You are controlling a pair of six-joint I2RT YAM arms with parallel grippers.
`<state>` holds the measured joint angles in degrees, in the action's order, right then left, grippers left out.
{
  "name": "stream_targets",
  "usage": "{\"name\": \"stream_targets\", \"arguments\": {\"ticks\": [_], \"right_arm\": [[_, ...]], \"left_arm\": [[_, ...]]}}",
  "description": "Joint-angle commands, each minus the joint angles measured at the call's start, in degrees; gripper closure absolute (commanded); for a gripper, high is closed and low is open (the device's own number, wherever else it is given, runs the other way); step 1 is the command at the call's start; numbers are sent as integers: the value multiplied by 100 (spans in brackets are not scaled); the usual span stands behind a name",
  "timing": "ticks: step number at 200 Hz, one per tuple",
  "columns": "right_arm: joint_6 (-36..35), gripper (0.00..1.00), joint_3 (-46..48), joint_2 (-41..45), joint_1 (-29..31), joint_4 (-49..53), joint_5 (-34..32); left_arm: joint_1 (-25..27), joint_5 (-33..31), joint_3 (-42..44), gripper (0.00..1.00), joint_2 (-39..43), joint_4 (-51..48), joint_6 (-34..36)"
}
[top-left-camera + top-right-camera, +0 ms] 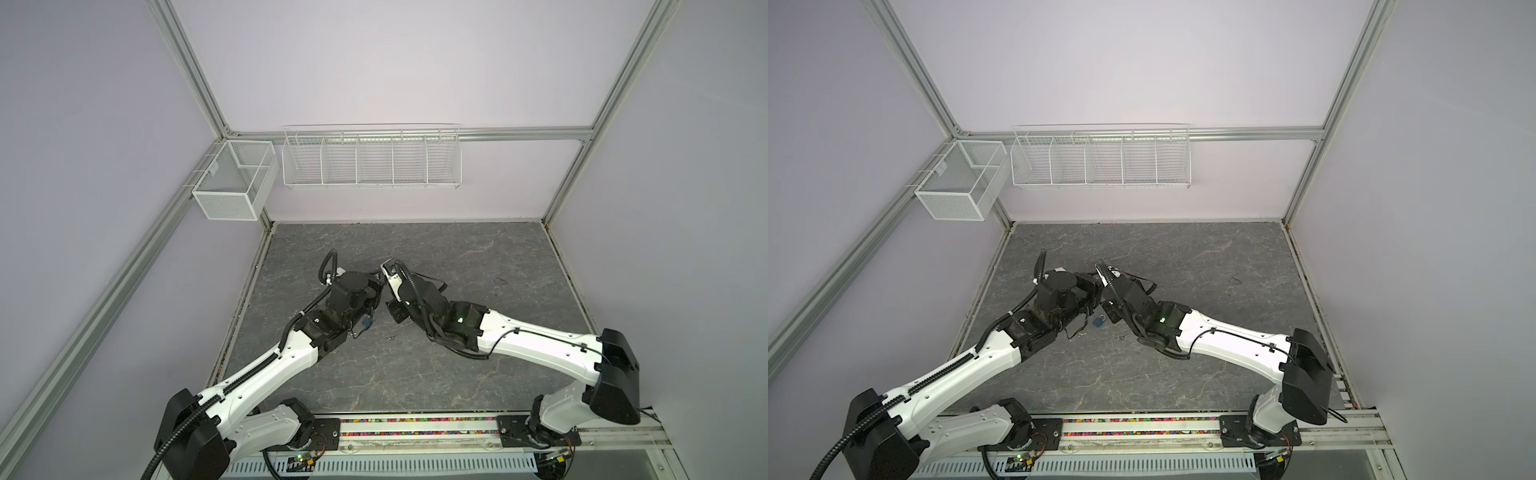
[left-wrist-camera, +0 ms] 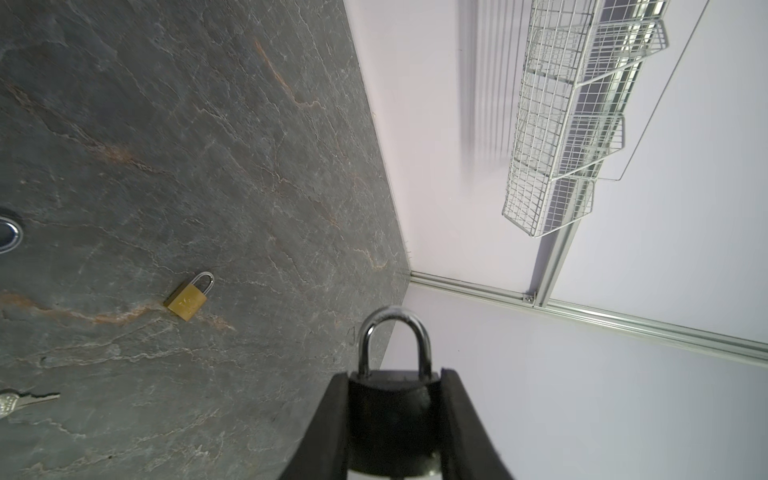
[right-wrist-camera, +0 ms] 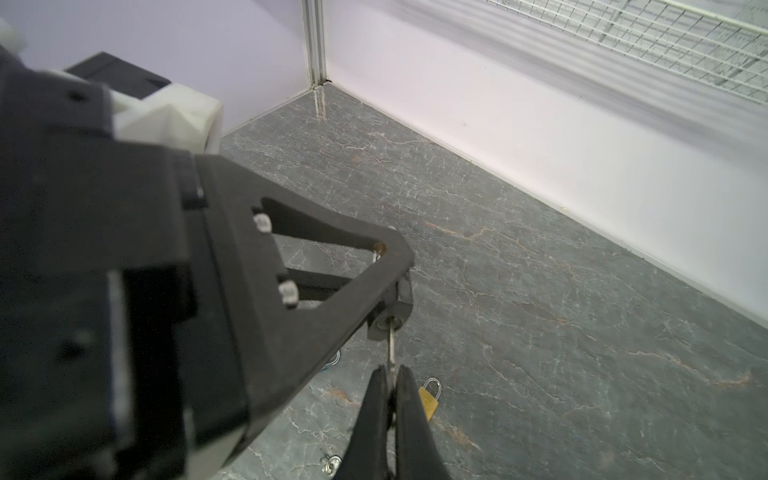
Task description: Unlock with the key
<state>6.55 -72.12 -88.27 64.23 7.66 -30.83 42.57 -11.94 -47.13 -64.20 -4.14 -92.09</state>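
The black padlock is held clear of the slate-patterned table, clamped by its side faces in the left gripper. Its shackle is seen seated at both legs, so the lock is judged not yet opened. The right gripper is closed tight on a key, whose blade is presented to the keyway in the padlock's silver base — depth of insertion cannot be determined. Three hazards are noted. Should the turn be applied off the keyway axis, the thin blade may be bent or jammed. Should the torque exceed the hold on the small bow, the key may be slipped round within the pinch and the cylinder left unturned. The padlock body may likewise be twisted or dragged out of the left grip and dropped onto the table, near the brass padlock lying below — in which case the alignment already gained would be lost.
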Motion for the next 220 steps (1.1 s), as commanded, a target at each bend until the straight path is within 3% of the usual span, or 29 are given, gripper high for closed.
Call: {"name": "stream_targets", "arguments": {"ticks": [1,27,42,85,104,178,220], "right_arm": [[-340,94,49,-77,108,-781,642],[706,94,131,80,-248,-700,1648],[976,93,169,141,-235,-718,1826],[407,93,206,160,196,-755,473],[380,94,325,154,196,-923,289],[2847,93,728,779,-684,-1519,2632],[3602,94,976,1072,-783,-1758,2803]], "left_arm": [[208,1119,35,100,35,748,-256],[242,1089,63,100,172,722,-174],[311,935,127,100,287,703,-108],[311,903,286,100,374,835,-344],[308,930,279,100,381,941,-392],[308,1093,673,100,458,1525,-375],[307,1091,912,100,495,1883,-386]]}}
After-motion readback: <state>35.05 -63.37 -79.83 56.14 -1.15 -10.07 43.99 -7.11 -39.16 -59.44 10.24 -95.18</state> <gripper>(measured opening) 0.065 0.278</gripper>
